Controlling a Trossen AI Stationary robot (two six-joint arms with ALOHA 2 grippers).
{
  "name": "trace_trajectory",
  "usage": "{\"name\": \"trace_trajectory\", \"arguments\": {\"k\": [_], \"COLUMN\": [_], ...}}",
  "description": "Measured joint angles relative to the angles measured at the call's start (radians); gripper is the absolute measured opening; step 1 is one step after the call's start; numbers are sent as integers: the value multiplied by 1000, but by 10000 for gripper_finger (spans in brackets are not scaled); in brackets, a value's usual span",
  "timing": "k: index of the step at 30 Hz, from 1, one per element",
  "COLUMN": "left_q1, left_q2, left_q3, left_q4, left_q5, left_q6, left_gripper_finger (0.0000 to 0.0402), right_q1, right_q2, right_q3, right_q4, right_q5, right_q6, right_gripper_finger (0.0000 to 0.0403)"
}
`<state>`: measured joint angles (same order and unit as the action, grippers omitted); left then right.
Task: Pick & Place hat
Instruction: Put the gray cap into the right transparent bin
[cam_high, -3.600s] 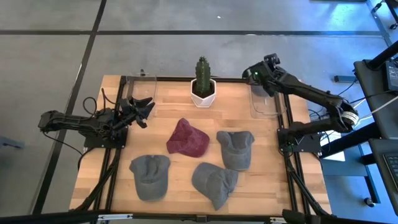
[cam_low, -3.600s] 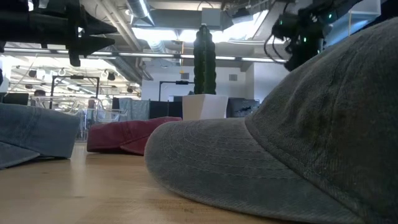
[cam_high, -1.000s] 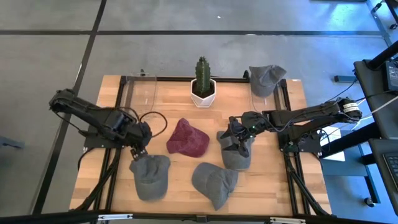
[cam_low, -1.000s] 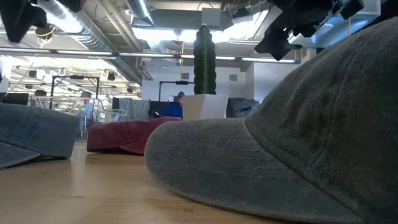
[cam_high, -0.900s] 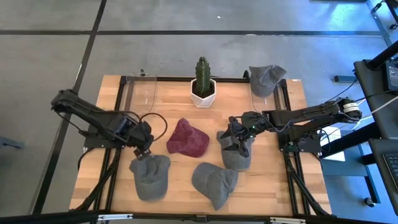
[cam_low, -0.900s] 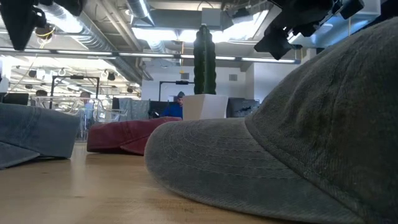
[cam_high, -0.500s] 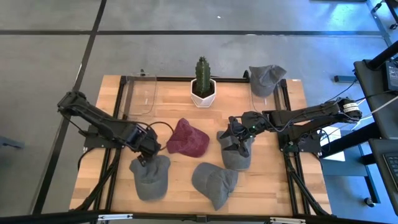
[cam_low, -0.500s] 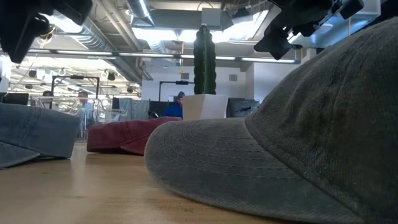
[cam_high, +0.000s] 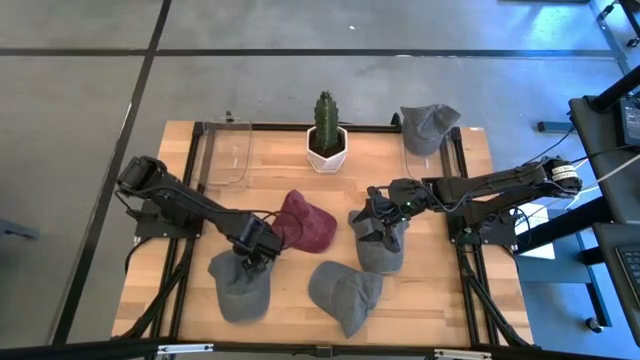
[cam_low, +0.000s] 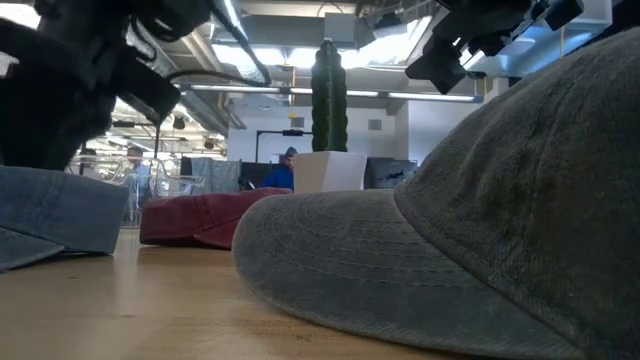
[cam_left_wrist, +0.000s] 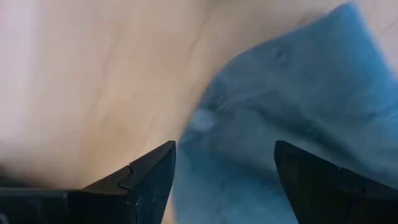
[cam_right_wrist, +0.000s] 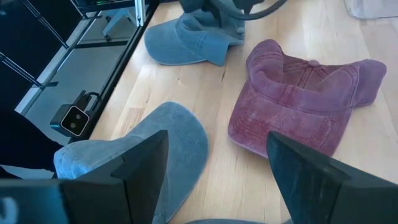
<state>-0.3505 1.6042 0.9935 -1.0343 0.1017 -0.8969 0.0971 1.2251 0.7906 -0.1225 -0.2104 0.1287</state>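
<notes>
Left gripper (cam_high: 252, 256) is low over the far edge of the near-left grey hat (cam_high: 240, 284), arm stretched in from the table's left side. In the left wrist view its fingers (cam_left_wrist: 147, 180) stand apart, straddling bluish-grey hat cloth (cam_left_wrist: 292, 124) right below, with bare wood beside it. Whether the tips touch the fabric cannot be told.

Near-left grey hat: lies flat near the left front of the wooden table (cam_high: 280, 170), long axis running near to far, brim end toward the near edge.

Right gripper (cam_high: 378, 222) sits over the left part of the right-hand grey hat (cam_high: 380, 240), arm reaching in from the right. In the right wrist view its fingers (cam_right_wrist: 140, 165) are spread wide.

Right-hand grey hat: right of centre, long axis roughly near to far.

Maroon hat (cam_high: 303, 222): centre of the table, just right of the left gripper. In the right wrist view its opening side faces the camera (cam_right_wrist: 298, 99).

Fourth grey hat (cam_high: 345, 293): near edge, centre-right, angled diagonally; it fills the foreground of the low view (cam_low: 480, 240).

Fifth grey hat (cam_high: 427, 127): bunched in the clear bin at the far right corner.

Potted cactus (cam_high: 325, 135) stands at the far centre; an empty clear bin (cam_high: 228, 150) stands far left.
</notes>
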Motion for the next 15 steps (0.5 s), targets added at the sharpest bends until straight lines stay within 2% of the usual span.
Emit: {"name": "trace_trajectory", "arguments": {"k": [10,15], "left_q1": [-1,-1], "left_q2": [3,1], "left_q3": [-138,-187], "left_q4": [195,199], "left_q5": [-4,31], "left_q6": [-28,-25], "left_gripper_finger": [264,262], "right_q1": [0,0], "right_q2": [0,0], "right_q3": [0,0], "right_q4": [0,0], "right_q5": [0,0], "right_q6": [1,1], "right_gripper_finger": [271,271]}}
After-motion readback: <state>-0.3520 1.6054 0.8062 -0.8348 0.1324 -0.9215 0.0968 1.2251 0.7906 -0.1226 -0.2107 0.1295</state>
